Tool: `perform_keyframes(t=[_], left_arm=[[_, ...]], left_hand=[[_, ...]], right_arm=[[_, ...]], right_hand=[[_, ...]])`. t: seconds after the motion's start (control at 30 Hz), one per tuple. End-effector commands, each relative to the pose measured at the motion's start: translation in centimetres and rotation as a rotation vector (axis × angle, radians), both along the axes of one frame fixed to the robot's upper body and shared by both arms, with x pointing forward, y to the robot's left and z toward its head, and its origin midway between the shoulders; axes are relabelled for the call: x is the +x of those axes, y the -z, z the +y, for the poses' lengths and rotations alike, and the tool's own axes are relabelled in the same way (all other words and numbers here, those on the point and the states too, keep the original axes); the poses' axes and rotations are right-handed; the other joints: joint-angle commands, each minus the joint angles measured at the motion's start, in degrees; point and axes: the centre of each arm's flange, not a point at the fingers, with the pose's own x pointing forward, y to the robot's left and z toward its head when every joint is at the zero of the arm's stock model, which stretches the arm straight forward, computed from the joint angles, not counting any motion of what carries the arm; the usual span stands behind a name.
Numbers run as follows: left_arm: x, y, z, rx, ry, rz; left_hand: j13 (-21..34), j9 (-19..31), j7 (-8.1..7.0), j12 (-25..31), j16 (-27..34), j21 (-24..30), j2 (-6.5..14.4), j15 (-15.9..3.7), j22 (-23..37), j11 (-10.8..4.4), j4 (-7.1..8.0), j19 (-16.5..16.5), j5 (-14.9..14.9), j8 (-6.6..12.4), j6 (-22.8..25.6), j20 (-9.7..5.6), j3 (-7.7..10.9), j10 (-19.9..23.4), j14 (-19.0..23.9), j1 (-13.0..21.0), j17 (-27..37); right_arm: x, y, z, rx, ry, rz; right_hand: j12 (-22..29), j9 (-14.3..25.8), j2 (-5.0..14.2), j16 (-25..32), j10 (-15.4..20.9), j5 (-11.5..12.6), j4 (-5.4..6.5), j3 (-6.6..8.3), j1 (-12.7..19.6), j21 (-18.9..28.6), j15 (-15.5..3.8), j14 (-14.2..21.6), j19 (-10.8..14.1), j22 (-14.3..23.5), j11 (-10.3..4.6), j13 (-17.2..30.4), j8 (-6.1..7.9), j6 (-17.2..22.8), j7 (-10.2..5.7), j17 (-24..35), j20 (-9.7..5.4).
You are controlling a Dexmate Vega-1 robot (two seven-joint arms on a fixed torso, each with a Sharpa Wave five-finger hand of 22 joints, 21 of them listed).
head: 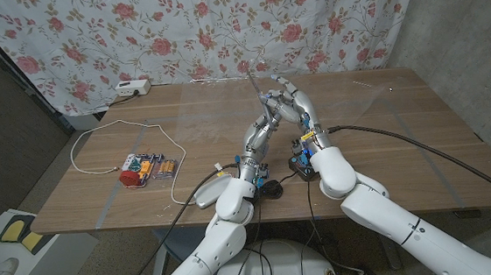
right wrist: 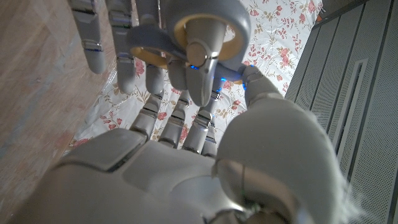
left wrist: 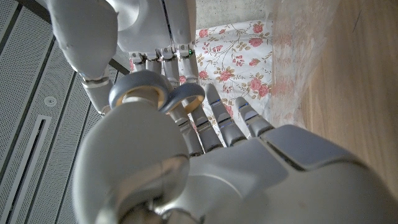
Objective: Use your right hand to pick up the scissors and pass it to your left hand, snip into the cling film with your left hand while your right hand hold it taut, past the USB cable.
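Both hands meet above the middle of the table. The scissors [head: 255, 84] stand between them, thin blades pointing up and away from me. My right hand [head: 294, 107] holds the grey handle rings [right wrist: 186, 34] with its fingertips and thumb. My left hand [head: 262, 129] reaches in from the other side, and one of its fingers [right wrist: 200, 74] pokes through a ring. In the left wrist view the rings [left wrist: 155, 93] sit just above my left thumb. Clear cling film [left wrist: 292, 56] lies crinkled on the wood. A white USB cable [head: 131, 127] loops on the left part of the table.
A pack of small tools with a red piece [head: 146, 169] lies inside the cable loop. A white power strip [head: 132, 87] sits at the back left edge. Black cables [head: 404, 138] run from my right wrist across the table. A floral curtain [head: 219, 25] hangs behind.
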Motion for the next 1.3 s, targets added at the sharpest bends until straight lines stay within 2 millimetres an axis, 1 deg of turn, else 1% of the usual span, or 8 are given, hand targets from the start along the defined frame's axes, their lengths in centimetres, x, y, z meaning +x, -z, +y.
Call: perform_keyframes(t=[0.03, 0.1, 0.2, 0.3, 0.53, 0.67, 0.93, 1.3], left_arm=[[-0.3, 0.5, 0.0, -0.034, -0.019, 0.031], [-0.4, 0.6, 0.1, -0.038, -0.024, 0.036], [-0.6, 0.7, 0.2, -0.036, -0.032, 0.043], [-0.8, 0.7, 0.4, -0.036, -0.036, 0.051], [-1.1, 0.8, 0.4, -0.034, -0.034, 0.065], [-1.2, 0.8, 0.5, -0.037, -0.032, 0.070], [-2.4, 0.8, 1.1, -0.054, -0.050, 0.099], [-3.9, -1.0, 2.4, -0.034, -0.110, 0.117]], left_hand=[[0.3, -0.1, 0.69, 8.4, 0.4, 0.5, 0.0, -0.07, 0.3, 0.09, 0.19, 0.7, 0.2, 0.93, 0.8, -0.08, 0.25, 0.6, 1.2, 0.4, 0.5], [0.2, -0.4, 1.09, 8.5, 0.4, 0.6, 0.0, -0.18, 0.4, 0.08, 0.09, 0.7, 0.2, 1.18, 1.2, -0.14, 0.35, 0.9, 1.4, 0.6, 0.6], [-0.5, -1.0, 1.49, 8.4, 0.3, 0.7, -0.4, -0.40, 0.4, 0.19, -0.31, 0.9, 0.2, 1.54, 2.1, -0.26, 0.54, 1.6, 1.6, 1.2, 0.8], [-1.3, -1.6, 1.68, 8.4, -0.1, 0.8, -0.8, -0.47, 0.4, 0.32, -0.59, 1.0, 0.2, 1.60, 2.5, -0.29, 0.72, 2.5, 1.5, 1.7, 0.6], [-3.6, -3.5, 2.33, 8.4, -0.9, 0.9, -1.5, -0.77, 0.5, 0.51, -0.60, 1.0, 0.1, 1.52, 4.1, -0.32, 1.16, 4.9, 2.2, 2.4, 0.3], [-4.4, -4.2, 2.54, 8.1, -1.3, 0.9, -1.4, -0.55, 0.5, 0.30, -0.39, 0.9, 0.0, 1.28, 4.2, -0.10, 1.37, 5.1, 2.1, 2.4, 0.2], [-5.8, -5.2, 2.62, 7.5, -2.1, 1.0, -1.3, -0.21, 0.5, 0.27, -0.20, 0.8, -0.1, 0.87, 3.8, 0.04, 1.64, 5.0, 1.9, 2.5, 0.0], [-7.6, -6.7, 2.72, 7.1, -3.3, 1.1, -1.3, 0.57, 0.6, 0.53, -0.03, 0.7, -0.1, 0.67, 3.8, 0.69, 2.03, 5.1, 1.7, 2.6, -0.2]], right_arm=[[-0.1, 0.2, -0.2, -0.004, 0.004, 0.008], [-0.1, 0.2, -0.4, 0.005, 0.002, 0.010], [0.0, 0.3, -0.6, -0.004, -0.002, 0.016], [0.1, 0.5, -0.8, 0.012, -0.015, 0.029], [0.2, 0.8, -1.2, 0.015, -0.031, 0.037], [0.1, 0.9, -1.4, 0.031, -0.028, 0.036], [-0.2, 1.4, -2.4, 0.068, -0.015, 0.040], [-0.2, 2.1, -3.5, 0.099, 0.005, 0.047]], right_hand=[[-0.1, 0.1, 0.38, 0.3, 1.3, 0.5, 0.31, -0.06, -0.5, 0.1, -5.01, 0.1, 0.1, 0.0, -1.97, 0.5, -0.22, -0.1, 0.09, 0.3, 0.10], [-1.0, 0.1, -0.08, 0.2, -0.2, 0.1, 1.12, -0.89, -2.5, 0.0, -4.59, -0.7, -0.1, 0.0, -0.94, 0.0, -0.53, -0.9, 0.30, 0.6, 0.27], [-1.4, 0.1, -0.46, 0.0, -1.5, -0.3, 1.44, -1.52, -3.6, -0.1, -4.13, -1.6, -0.4, 0.0, -0.64, 0.0, -0.70, -1.5, 0.46, 0.7, 0.62], [-4.0, 0.2, -1.74, -0.2, -6.2, -2.5, 3.82, -4.52, -10.7, -0.2, -1.88, -4.0, -2.0, 0.1, 1.77, -1.7, -0.92, -3.6, 1.25, 1.3, 1.02], [-9.3, 0.2, -2.72, -0.3, -14.1, -5.9, 6.26, -7.95, -19.1, -0.2, 1.75, -8.8, -4.5, 0.2, 5.77, -3.9, -0.72, -6.2, 1.84, 1.6, 1.13], [-11.0, 0.2, -3.56, -0.2, -16.1, -7.0, 7.31, -9.50, -22.6, -0.1, 2.91, -10.1, -5.4, 0.3, 6.93, -4.5, -0.77, -7.3, 2.14, 1.6, 1.14], [-12.5, 0.2, -3.97, -0.1, -17.6, -7.7, 8.74, -10.97, -26.4, -0.1, 3.92, -11.3, -6.1, 0.3, 8.07, -4.9, -0.70, -8.2, 2.40, 1.7, 1.17], [-12.9, 0.2, -4.15, 0.0, -17.9, -7.9, 8.95, -11.36, -27.3, -0.1, 4.07, -11.6, -6.4, 0.3, 8.25, -5.1, -0.70, -8.6, 2.49, 1.6, 1.16]])
